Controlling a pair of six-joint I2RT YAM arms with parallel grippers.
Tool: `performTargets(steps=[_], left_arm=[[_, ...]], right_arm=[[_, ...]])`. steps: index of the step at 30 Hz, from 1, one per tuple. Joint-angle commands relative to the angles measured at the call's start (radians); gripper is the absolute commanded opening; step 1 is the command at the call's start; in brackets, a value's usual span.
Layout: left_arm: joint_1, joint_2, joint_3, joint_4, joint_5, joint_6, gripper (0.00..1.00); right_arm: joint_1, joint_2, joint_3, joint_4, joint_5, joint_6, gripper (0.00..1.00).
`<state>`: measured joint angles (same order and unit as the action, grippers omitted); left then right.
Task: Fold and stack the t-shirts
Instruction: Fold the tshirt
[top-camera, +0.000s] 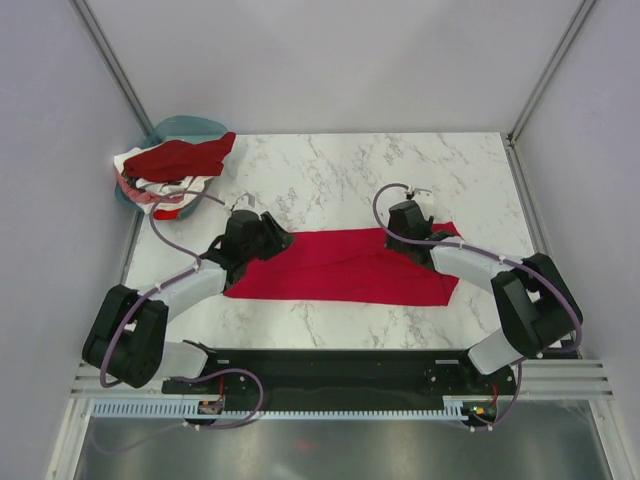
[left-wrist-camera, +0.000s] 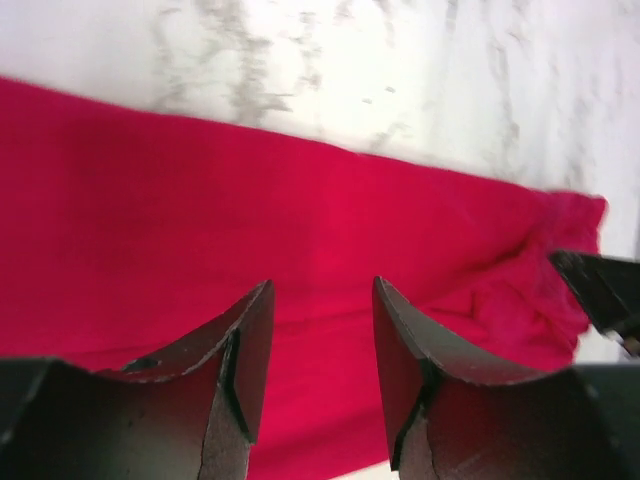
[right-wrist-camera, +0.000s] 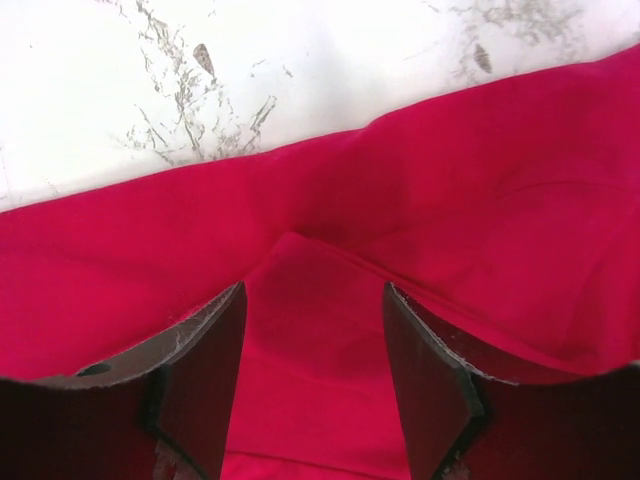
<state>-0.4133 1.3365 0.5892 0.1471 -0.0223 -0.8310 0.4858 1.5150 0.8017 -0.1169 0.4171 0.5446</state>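
the bright crimson cloth t-shirt is lying half-folded on the marble tabletop; the left pincer and right pincer are hovering open over it, gripping nothing. the piled shirts are waiting unfolded.

- A robot lab test cell: plain grey panels close in the marble-patterned tabletop on three sides, with bare metal frame posts at its far corners.
- Two cabled arms are bolted to a black base rail along the near edge, beside a slotted cable duct.
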Motion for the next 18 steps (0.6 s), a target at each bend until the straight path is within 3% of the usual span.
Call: performTargets(steps=[1,3,9,13,18], left_arm=[[-0.013,-0.002,0.099,0.078,0.175,0.105,0.51],[-0.015,-0.017,0.107,0.069,0.215,0.118,0.51],[-0.019,-0.008,0.106,0.095,0.286,0.128,0.51],[-0.065,0.036,0.130,0.143,0.302,0.182,0.50],[-0.140,0.157,0.222,0.186,0.298,0.185,0.50]], right_arm=[[0.004,0.050,0.051,0.045,-0.035,-0.012,0.64],[0.005,0.071,0.063,0.037,-0.057,-0.018,0.61],[0.005,0.051,0.057,0.042,-0.072,-0.032,0.38],[0.010,0.028,0.048,0.043,-0.112,-0.029,0.05],[0.017,-0.048,-0.016,0.065,-0.110,-0.017,0.00]])
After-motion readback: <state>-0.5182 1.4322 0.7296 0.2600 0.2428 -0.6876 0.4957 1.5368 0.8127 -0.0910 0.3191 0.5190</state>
